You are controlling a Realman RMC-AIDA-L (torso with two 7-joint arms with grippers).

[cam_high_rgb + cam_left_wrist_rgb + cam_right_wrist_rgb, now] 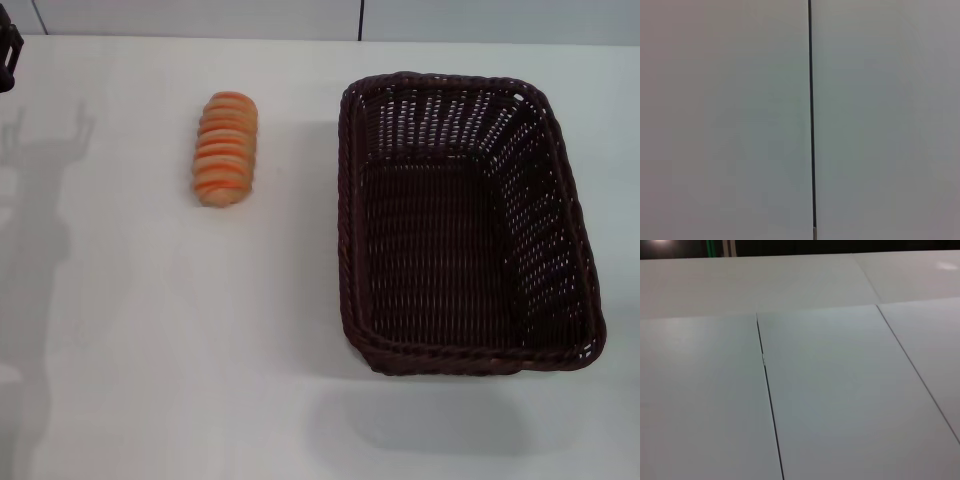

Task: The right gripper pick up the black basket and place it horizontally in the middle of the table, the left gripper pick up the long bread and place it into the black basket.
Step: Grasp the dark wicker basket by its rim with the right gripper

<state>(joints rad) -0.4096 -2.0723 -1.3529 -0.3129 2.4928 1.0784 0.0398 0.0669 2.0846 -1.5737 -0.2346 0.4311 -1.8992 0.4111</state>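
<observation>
you find the black basket (468, 225) resting on the table (130, 380), right of centre in the head view, long side running up the frame, not yet horizontal. the long bread (226, 148) lies upper left, well apart from it. a dark part of the left gripper (8, 55) shows at the upper left edge; its opening cannot be told. the right gripper is out of view, so nothing is held.

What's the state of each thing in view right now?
basket: upright, empty, on the table's right side, long axis running away from the robot, not held.
bread: lying on the table left of the basket, apart from it, not held.
left gripper: only a dark sliver at the head view's far left edge, away from the bread.
right gripper: not in view.
</observation>
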